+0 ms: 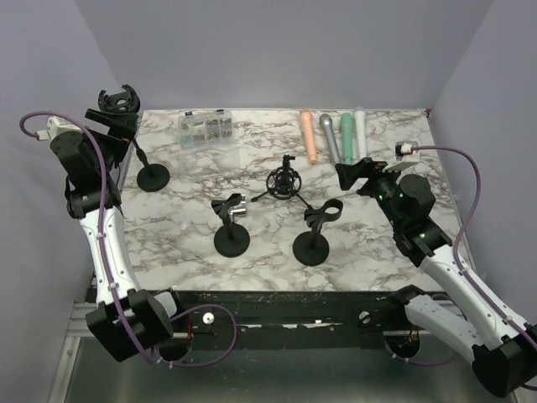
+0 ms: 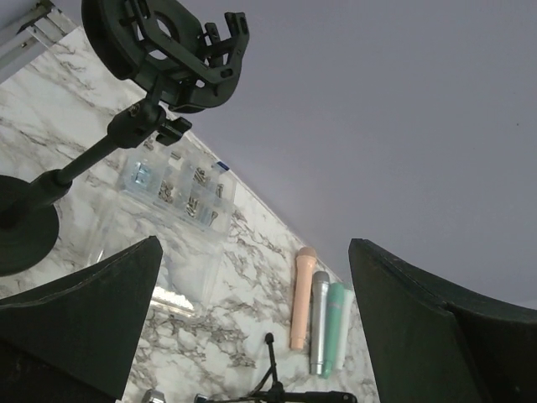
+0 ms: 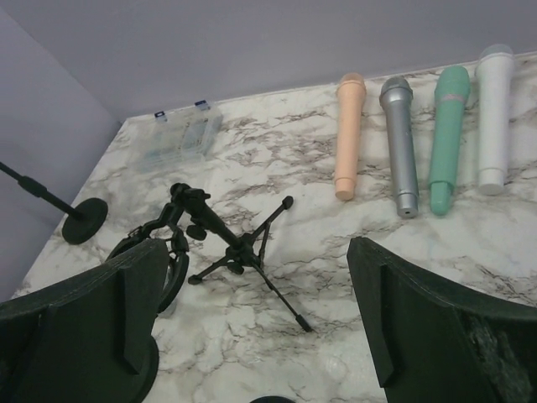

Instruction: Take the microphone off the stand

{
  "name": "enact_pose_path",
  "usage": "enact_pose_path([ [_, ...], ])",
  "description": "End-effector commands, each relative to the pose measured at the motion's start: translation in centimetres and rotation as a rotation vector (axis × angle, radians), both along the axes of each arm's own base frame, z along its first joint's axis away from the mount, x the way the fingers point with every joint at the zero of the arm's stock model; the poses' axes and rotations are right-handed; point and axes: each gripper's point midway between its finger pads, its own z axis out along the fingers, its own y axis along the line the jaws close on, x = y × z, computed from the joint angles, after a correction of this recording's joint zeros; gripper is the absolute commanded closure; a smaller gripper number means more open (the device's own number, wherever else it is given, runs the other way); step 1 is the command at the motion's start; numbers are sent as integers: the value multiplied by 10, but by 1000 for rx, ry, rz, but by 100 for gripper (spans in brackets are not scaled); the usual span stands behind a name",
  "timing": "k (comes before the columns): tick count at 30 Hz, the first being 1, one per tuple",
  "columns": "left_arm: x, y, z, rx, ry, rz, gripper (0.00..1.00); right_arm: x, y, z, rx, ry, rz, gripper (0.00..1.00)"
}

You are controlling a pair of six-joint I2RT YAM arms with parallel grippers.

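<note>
Dark fingers fill the bottom corners of both wrist views, spread wide with nothing between them. The left end effector (image 2: 254,252) is open and empty, and the right end effector (image 3: 256,243) is open and empty too.

The target is centre-left on the marble tabletop (image 1: 185,252). A short round-base stand (image 1: 232,241) carries a small silvery piece in its clip, and I take that for the microphone (image 1: 236,202). It looks to lie roughly crosswise, left to right from overhead, though it's too small to be sure.

From the right end effector it sits to the left and a touch nearer the bases. From the left end effector it lies to the right and well toward the near edge. By my eye the right arm is slightly closer, but it's tight!

There's traffic on the right arm's line. The tripod stand (image 1: 285,180) with its shock mount and a 2nd round-base stand (image 1: 312,248) with an empty clip both sit between that arm and the target. The left arm hovers just beside the tall stand (image 1: 153,178), whose shock mount (image 2: 168,50) looms close above its fingers.

Well clear at the far edge lie 4 loose handheld microphones, all flat and parallel:
- peach (image 3: 348,134)
- grey (image 3: 400,143)
- green (image 3: 447,134)
- white (image 3: 493,117)

A clear parts box (image 1: 205,128) is off to their left.
</note>
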Motion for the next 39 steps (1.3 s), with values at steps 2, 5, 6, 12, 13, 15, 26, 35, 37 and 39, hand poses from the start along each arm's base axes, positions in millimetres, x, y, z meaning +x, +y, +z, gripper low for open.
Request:
enact_pose_path([
  [2, 30, 20, 16, -103, -65, 41, 6, -5, -2, 8, -14, -64, -42, 3],
  [5, 44, 35, -2, -193, 37, 111, 7, -7, 3, 6, -23, -67, -33, 2],
  [6, 49, 40, -9, -209, 62, 121, 9, -7, 5, 4, -27, -67, -32, 2],
  [12, 59, 61, -43, -259, 188, 229, 14, -7, 11, 0, -46, -64, -34, 2],
  [13, 60, 65, -48, -262, 202, 248, 15, -7, 11, -1, -46, -63, -36, 2],
  [15, 63, 70, -54, -249, 210, 266, 17, -6, 11, -2, -49, -65, -44, 1],
  [26, 75, 86, -82, -250, 267, 333, 28, -2, 13, -9, -66, -48, -50, 1],
  [35, 87, 78, -83, -248, 256, 285, 29, 0, 14, -12, -75, -42, -55, 1],
  [37, 88, 75, -81, -242, 252, 280, 29, 0, 14, -12, -76, -41, -54, 1],
  [39, 88, 74, -81, -243, 255, 277, 28, 0, 15, -13, -74, -40, -54, 1],
])
